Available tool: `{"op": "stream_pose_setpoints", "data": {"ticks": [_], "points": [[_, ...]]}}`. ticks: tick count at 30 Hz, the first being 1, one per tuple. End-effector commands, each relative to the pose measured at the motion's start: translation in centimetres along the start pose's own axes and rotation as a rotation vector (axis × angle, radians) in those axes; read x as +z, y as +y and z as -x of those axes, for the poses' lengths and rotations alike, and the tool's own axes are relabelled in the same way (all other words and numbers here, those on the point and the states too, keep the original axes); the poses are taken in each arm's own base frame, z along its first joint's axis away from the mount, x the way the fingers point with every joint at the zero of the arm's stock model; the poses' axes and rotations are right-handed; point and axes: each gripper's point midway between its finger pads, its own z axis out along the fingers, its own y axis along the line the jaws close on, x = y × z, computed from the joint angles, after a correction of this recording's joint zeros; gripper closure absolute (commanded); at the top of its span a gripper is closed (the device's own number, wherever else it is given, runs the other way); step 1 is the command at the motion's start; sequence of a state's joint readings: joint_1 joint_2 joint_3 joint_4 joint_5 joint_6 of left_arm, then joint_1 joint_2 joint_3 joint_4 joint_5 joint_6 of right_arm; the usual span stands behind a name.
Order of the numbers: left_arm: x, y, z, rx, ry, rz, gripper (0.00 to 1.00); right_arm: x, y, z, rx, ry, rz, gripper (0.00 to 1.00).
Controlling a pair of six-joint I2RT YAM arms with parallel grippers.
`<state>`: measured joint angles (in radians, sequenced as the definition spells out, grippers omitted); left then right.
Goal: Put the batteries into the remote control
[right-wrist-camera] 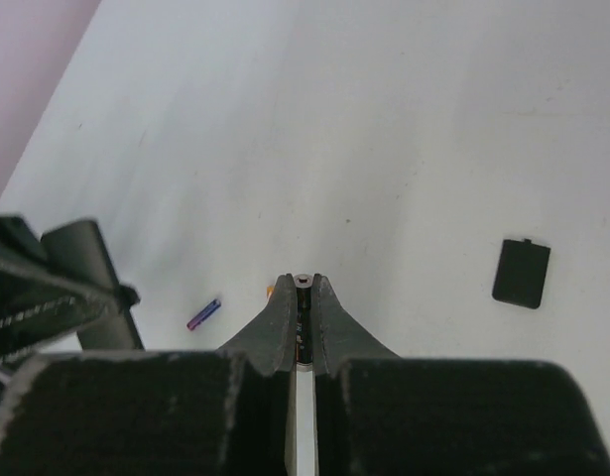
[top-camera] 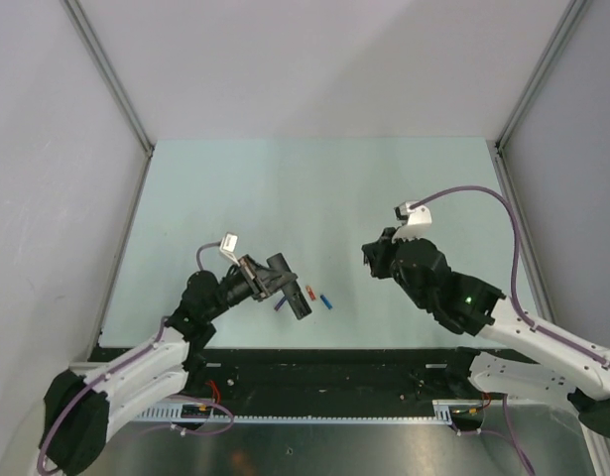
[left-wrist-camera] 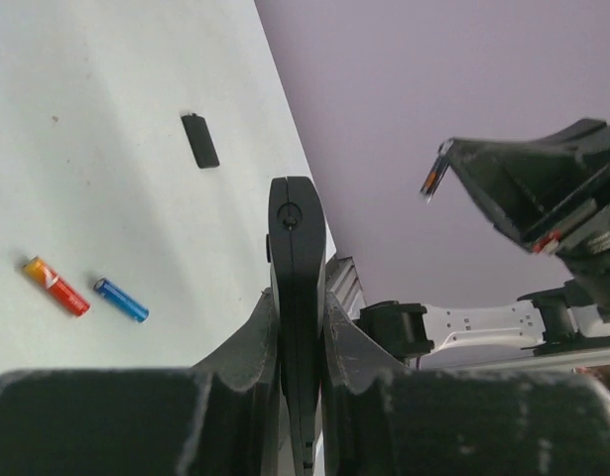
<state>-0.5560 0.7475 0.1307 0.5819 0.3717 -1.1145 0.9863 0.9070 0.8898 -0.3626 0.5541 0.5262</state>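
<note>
My left gripper (top-camera: 282, 282) is shut on the remote control (top-camera: 299, 300), a slim black bar held edge-up above the table; in the left wrist view the remote (left-wrist-camera: 295, 248) juts out between the jaws (left-wrist-camera: 298, 297). My right gripper (top-camera: 369, 256) is shut on the dark battery (right-wrist-camera: 303, 302), which lies lengthwise between the jaws (right-wrist-camera: 303, 286), off to the right of the remote. The red-orange battery (top-camera: 309, 292) and the bright blue battery (top-camera: 326, 300) lie on the table between the grippers, also in the left wrist view (left-wrist-camera: 57, 286) (left-wrist-camera: 121, 299). The purple-blue battery (right-wrist-camera: 203, 313) lies near the remote.
A small black battery cover (left-wrist-camera: 199, 140) lies flat on the pale green table (top-camera: 314, 188), also in the right wrist view (right-wrist-camera: 522, 273). Grey walls enclose the table at back and sides. The black near edge (top-camera: 314, 357) runs along the front.
</note>
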Motion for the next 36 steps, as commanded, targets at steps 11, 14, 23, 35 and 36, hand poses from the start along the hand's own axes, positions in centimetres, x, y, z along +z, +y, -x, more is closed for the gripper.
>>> {"op": "stream_pose_setpoints", "data": {"ticks": [11, 14, 23, 35, 36], "points": [[5.0, -5.6, 1.8, 0.045, 0.041, -0.196, 1.00, -4.4, 7.6, 1.0, -0.111, -0.075, 0.458, 1.00], [5.5, -6.0, 1.6, 0.027, 0.039, -0.228, 1.00, -4.7, 9.0, 0.6, -0.108, -0.098, 0.478, 1.00], [5.8, -7.5, 1.8, -0.039, 0.022, -0.341, 1.00, -3.3, 11.3, -2.1, -0.164, -0.099, 0.450, 1.00], [5.6, -8.4, 1.9, -0.079, 0.028, -0.370, 1.00, -1.9, 11.0, -3.5, -0.184, -0.101, 0.396, 1.00], [5.6, -8.3, 2.0, -0.084, 0.028, -0.368, 1.00, -1.8, 11.1, -3.4, -0.183, -0.104, 0.395, 1.00]]}}
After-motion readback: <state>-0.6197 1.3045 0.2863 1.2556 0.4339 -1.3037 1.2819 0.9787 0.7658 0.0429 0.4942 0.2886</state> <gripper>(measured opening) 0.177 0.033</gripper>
